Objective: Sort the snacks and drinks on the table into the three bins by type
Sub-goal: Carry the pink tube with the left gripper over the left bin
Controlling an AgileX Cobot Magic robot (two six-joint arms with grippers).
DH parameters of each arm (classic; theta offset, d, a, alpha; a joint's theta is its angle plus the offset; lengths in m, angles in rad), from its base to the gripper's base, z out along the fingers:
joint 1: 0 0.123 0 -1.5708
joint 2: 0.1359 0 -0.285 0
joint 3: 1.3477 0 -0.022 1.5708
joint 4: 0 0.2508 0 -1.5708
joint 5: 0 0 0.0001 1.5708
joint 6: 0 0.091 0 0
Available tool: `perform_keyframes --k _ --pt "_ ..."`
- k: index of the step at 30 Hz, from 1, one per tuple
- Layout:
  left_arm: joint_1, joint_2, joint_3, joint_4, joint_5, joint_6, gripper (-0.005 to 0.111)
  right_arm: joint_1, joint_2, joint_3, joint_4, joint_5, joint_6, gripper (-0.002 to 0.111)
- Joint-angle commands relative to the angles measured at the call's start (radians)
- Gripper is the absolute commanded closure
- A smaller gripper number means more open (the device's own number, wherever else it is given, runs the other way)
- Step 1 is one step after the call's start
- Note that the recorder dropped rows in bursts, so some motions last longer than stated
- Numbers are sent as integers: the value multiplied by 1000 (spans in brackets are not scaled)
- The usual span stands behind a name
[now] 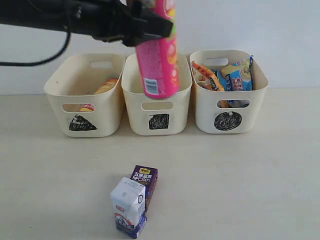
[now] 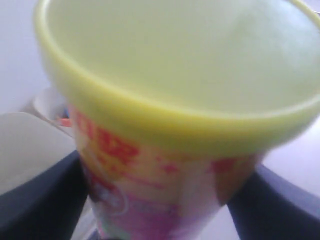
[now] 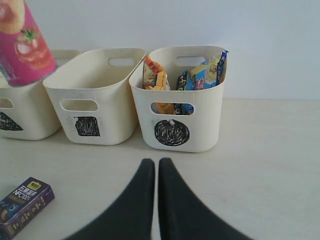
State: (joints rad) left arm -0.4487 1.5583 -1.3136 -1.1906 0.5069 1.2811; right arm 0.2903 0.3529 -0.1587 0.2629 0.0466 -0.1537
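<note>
My left gripper [image 1: 149, 24] is shut on the pink chip tube [image 1: 161, 60] and holds it tilted in the air over the square bin [image 1: 134, 107]. In the left wrist view the tube's yellow-green lid [image 2: 185, 75] fills the picture, with dark fingers [image 2: 40, 200] on both sides. The yellow-and-red tube [image 1: 105, 86] lies in the triangle bin [image 1: 57, 90]. The circle bin [image 1: 205, 112] holds the orange bag [image 1: 205, 75] and the noodle pack [image 1: 239, 75]. The milk carton [image 1: 129, 206] and the purple juice box [image 1: 145, 181] are together on the table [image 1: 240, 175]. My right gripper [image 3: 156, 165] is shut and holds nothing.
A pale wall runs behind the three bins, which stand side by side in a row. The left arm and its black cable [image 1: 35, 60] cross the top left. In the right wrist view the juice box [image 3: 22, 205] lies off to one side of the fingers.
</note>
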Motion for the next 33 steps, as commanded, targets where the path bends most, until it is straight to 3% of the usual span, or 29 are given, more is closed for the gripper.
perform_keyframes --k 1,8,13,26,33 --pt "49 -79 -5 227 -156 -235 103 -2 -3 -1 -4 -5 -1 108" --pt "141 -75 -5 440 -197 -426 103 -2 -3 -1 -4 -5 12 108" --pt "181 -32 -5 455 -302 -435 103 -2 -3 -1 -4 -5 14 108" --pt "208 170 -7 455 -616 -374 103 -2 -3 -1 -4 -5 16 108" --pt "208 280 -31 499 -629 -374 102 -2 -3 -1 -4 -5 16 108"
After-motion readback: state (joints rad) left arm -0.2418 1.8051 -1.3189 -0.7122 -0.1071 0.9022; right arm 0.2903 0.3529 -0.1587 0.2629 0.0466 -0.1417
